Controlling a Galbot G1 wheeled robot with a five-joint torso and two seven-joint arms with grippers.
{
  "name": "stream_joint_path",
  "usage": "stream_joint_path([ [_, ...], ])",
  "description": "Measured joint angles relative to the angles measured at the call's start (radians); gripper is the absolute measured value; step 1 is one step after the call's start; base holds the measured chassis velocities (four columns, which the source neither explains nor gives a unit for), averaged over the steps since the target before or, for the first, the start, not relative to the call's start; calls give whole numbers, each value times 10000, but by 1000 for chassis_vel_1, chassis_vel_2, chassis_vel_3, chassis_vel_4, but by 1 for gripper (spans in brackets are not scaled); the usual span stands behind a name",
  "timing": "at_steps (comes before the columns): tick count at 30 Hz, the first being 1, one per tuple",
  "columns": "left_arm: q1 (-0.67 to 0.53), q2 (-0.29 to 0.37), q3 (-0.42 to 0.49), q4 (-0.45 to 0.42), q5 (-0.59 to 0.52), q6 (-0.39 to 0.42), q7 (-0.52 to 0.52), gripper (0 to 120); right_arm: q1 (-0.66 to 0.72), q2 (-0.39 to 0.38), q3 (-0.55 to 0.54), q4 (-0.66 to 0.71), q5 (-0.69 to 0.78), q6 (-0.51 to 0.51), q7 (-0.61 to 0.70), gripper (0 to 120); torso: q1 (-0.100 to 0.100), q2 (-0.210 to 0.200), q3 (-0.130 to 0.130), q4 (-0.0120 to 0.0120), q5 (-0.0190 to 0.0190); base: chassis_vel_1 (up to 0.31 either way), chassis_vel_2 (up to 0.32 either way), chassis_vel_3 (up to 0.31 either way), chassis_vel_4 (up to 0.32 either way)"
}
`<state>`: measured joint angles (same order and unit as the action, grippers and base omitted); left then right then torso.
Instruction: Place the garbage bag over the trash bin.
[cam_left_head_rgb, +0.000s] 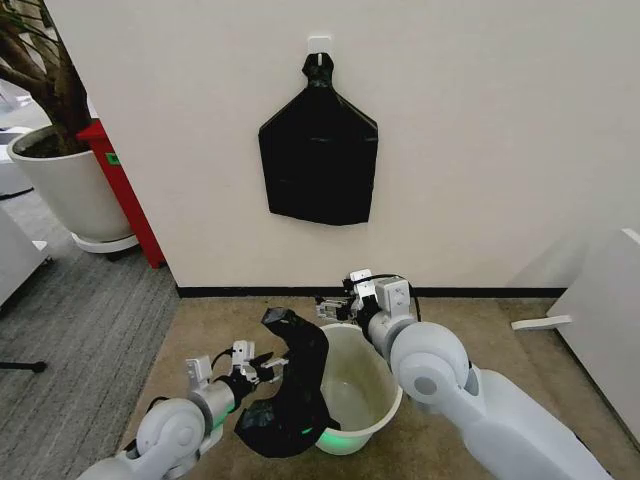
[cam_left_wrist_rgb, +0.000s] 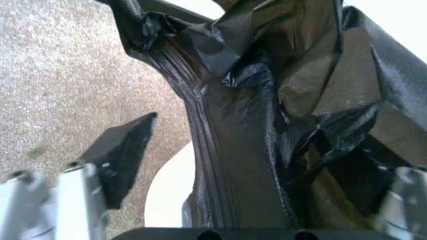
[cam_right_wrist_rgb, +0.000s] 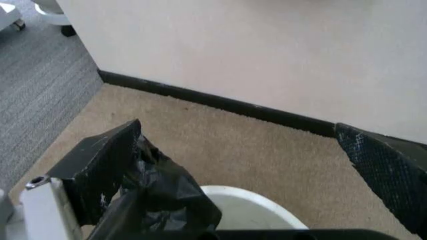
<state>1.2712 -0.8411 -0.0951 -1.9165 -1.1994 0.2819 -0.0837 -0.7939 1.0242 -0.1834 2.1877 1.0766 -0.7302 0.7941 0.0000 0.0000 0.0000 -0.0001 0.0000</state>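
The cream-white trash bin stands on the beige carpet in front of me. The black garbage bag hangs crumpled over its left rim and trails down the outside to the floor. My left gripper is open at the bag's left side. In the left wrist view the bag lies between the spread fingers. My right gripper is open above the bin's far rim. In the right wrist view the bag shows beyond one of its fingers, above the bin's rim.
A flat black bag bundle hangs from a hook on the wall behind the bin. At the far left stand a large white plant pot and a red object. A white panel stands at the right.
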Motion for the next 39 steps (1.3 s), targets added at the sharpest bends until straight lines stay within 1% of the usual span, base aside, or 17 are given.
stream_joint_path([
  [3,-108,-64,167,149,74,0,-4,75,-45,17,-12,-11,-104,1,-96,100,0,0,0,0,0,0,0,0,0],
  [6,-139,-83,245,200,143,-1,-4,73,-40,29,-31,-23,-133,1,-126,100,0,0,0,0,-1,0,0,0,0],
  [8,-166,-97,334,242,275,-7,5,62,-6,38,-66,-42,-168,1,-172,100,0,0,0,0,0,0,0,0,0],
  [10,-173,-99,391,268,377,-11,26,55,32,40,-92,-56,-190,3,-202,100,0,0,0,0,0,0,0,0,0],
  [12,-182,-99,467,310,521,-31,65,46,82,47,-122,-58,-205,3,-242,100,0,0,-1,1,0,0,0,0,0],
  [14,-183,-98,476,319,549,-45,81,43,90,49,-129,-57,-208,3,-247,100,0,0,-2,1,1,0,0,0,0],
  [15,-182,-99,503,354,658,-58,125,37,117,61,-157,-57,-231,4,-261,100,0,0,-2,2,2,0,0,0,0],
  [17,-171,-100,535,413,757,-41,122,30,134,67,-181,-51,-269,4,-299,100,0,0,-2,-2,2,0,0,0,0],
  [18,-160,-104,551,437,818,-35,138,26,141,61,-189,-44,-301,4,-327,100,0,0,1,6,-1,0,0,0,0],
  [19,-161,-109,557,452,860,-35,152,22,150,60,-196,-23,-316,6,-350,100,0,1,-2,-2,-1,0,0,0,0],
  [20,-159,-111,558,474,891,-48,157,17,165,56,-197,4,-324,6,-363,100,0,0,-2,2,-1,0,0,0,0],
  [22,-155,-110,558,485,909,-48,157,15,177,52,-198,18,-325,6,-373,100,0,0,-1,3,2,0,0,0,0],
  [24,-144,-108,557,506,969,-49,154,8,223,33,-198,54,-325,6,-394,100,0,0,-2,2,2,0,0,0,0],
  [26,-127,-93,552,506,1002,-48,152,4,267,2,-193,73,-325,7,-414,100,0,0,-1,2,2,0,0,0,0],
  [33,-79,-80,452,417,1092,-51,94,4,368,-87,-161,143,-289,7,-511,100,0,0,0,-1,-2,0,0,0,0],
  [36,26,-93,311,169,1247,-105,-41,4,417,-113,-204,148,-139,7,-511,100,0,0,1,-1,-4,0,0,0,0],
  [39,131,-87,20,-267,1372,-127,-306,4,492,-100,-294,105,138,7,-466,100,0,0,0,-1,-2,0,0,0,0],
])
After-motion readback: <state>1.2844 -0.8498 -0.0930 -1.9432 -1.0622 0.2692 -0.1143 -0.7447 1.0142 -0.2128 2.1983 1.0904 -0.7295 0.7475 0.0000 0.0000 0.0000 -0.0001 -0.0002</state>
